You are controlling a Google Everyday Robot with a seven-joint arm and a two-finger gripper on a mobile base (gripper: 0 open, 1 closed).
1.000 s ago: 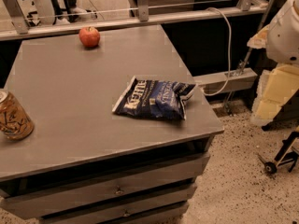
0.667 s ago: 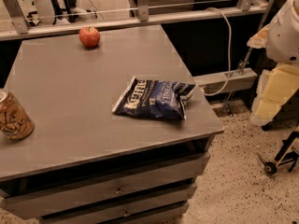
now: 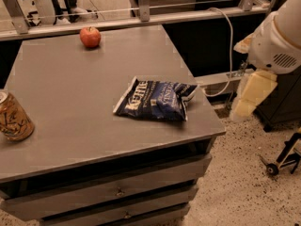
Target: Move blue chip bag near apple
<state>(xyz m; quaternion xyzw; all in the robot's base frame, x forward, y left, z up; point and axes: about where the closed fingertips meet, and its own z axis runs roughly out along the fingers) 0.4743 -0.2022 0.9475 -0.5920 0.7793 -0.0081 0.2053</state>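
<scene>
Navy foil chip bag (image 3: 155, 100) lies ungrasped, well apart from the round red apple (image 3: 90, 36); cream gripper (image 3: 251, 95) hangs far right, fully open.

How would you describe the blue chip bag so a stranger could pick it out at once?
Start at the grey table with drawers. Near its right front corner, closest to the robot's tool hanging beyond that edge, lies the blue chip bag. Unlike the red apple and tan can, it is flat, crinkled and navy, with white lettering.
</scene>
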